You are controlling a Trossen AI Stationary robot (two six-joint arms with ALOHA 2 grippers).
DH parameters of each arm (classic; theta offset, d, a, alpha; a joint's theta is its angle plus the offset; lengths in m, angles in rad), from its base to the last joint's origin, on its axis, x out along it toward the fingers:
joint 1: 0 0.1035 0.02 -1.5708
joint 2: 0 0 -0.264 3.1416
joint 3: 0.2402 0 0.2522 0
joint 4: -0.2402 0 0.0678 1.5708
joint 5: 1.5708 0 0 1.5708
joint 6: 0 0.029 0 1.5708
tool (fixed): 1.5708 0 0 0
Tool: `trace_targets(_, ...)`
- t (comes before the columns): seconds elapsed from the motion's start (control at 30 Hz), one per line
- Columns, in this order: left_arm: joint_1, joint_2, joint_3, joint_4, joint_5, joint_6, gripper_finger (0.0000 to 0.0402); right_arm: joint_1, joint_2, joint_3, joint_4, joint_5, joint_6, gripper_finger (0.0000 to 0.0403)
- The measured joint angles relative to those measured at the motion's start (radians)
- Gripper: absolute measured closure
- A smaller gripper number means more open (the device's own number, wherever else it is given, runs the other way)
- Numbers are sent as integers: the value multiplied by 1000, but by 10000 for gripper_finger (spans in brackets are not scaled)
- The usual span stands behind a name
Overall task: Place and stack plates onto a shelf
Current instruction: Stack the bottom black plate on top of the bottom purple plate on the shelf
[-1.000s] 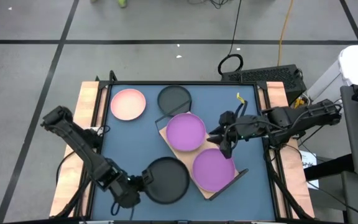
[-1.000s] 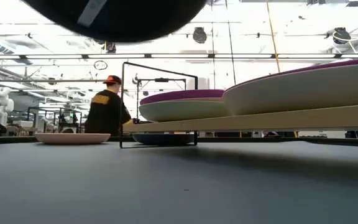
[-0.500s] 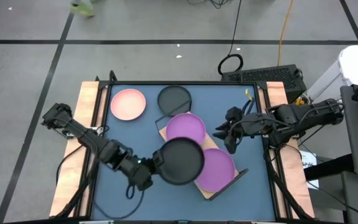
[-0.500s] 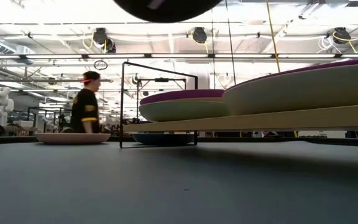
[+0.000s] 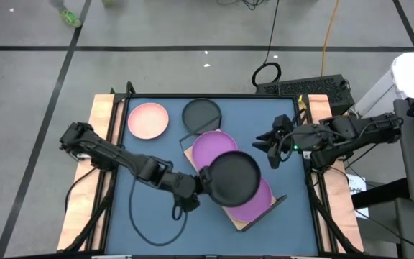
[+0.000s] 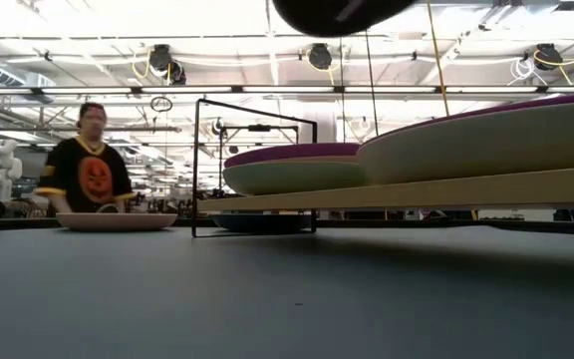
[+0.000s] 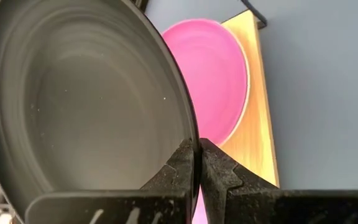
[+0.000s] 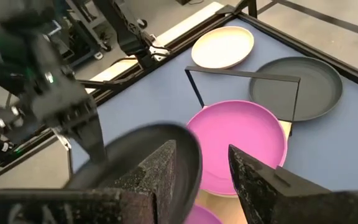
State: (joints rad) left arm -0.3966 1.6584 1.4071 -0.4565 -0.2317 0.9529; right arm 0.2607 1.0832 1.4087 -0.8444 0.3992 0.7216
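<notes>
My left gripper [image 5: 197, 185] is shut on a black plate [image 5: 233, 176] and holds it in the air over the near end of the wooden shelf [image 5: 244, 220]. Two purple plates rest on the shelf board: the far one [image 5: 213, 146] shows in large part, the near one [image 5: 259, 203] lies mostly hidden under the black plate. In the low view the held plate [image 6: 342, 12] hangs high above the shelf. A pink plate [image 5: 148, 119] and a second black plate [image 5: 201, 113] lie on the table at the far side. My right gripper [image 5: 272, 147] hovers open, right of the shelf. My left gripper pinches the black plate's rim [image 7: 191, 134] between its two fingers [image 7: 182, 165], one on the plate's inner face and one on its underside. The fingers come from the table's left, slanting down. The plate is lifted clear and hangs above the near purple plate.
The shelf's black wire frame [image 5: 186, 137] stands up at its far end, partly over the second black plate. A black cable [image 5: 144, 230] trails on the mat below my left arm. In the low view a person [image 6: 90, 175] stands beyond the table.
My left gripper has swung from the table's near left toward the right and slightly up, carrying the black plate from above the bare mat to above the shelf's near purple plate. My right gripper has drawn back a little toward the far right.
</notes>
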Motion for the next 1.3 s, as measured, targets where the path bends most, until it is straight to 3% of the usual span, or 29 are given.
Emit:
trace_targets(0.63,24,212,2,245,75,113,380,0,2,0,1,33,2,271)
trace_targets(1.3,36,287,3,268,137,123,374,0,2,0,4,48,2,271)
